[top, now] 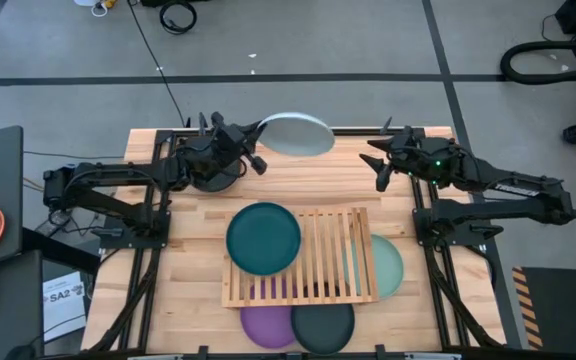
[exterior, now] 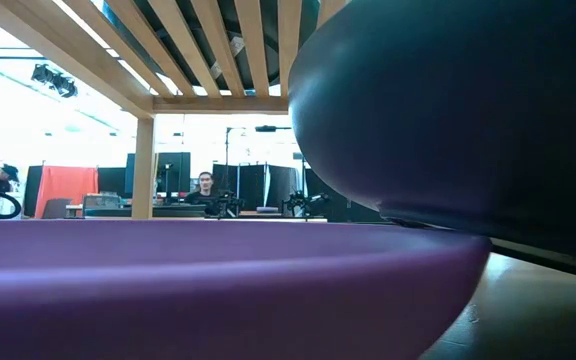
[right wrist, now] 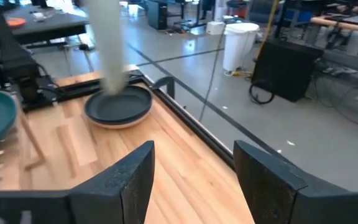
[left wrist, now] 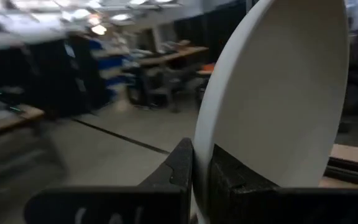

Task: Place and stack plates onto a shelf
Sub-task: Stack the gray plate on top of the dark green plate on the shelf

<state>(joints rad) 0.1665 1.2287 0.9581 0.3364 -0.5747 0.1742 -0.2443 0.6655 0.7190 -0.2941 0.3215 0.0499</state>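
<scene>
Step in hand: carry phase. The left gripper point(left wrist: 201, 180) is pinched tight on the rim of the pale blue-white plate point(top: 295, 134), holding it up off the table at the far edge, plate sticking out ahead of the fingers toward the table's middle. The right gripper point(top: 379, 165) hangs across from it w/ jaws part open, nothing between them.

Next move, by my read: swing the held plate back toward the near side and down to the shelf point(top: 302, 257), then flatten it before letting go.

The dark teal plate point(top: 264, 237) already sits on the shelf's end nearer the left arm; the other end is bare slats, so that's the open spot. A black plate point(right wrist: 118, 104) lies just below the left gripper, so keep height when pulling away. The mint green plate point(top: 390, 264) pokes out from under the shelf's far end; the purple plate point(top: 266, 326) and another black plate point(top: 323, 326) sit at its near edge. Room betw. grippers and shelf is bare tabletop, good lane.
</scene>
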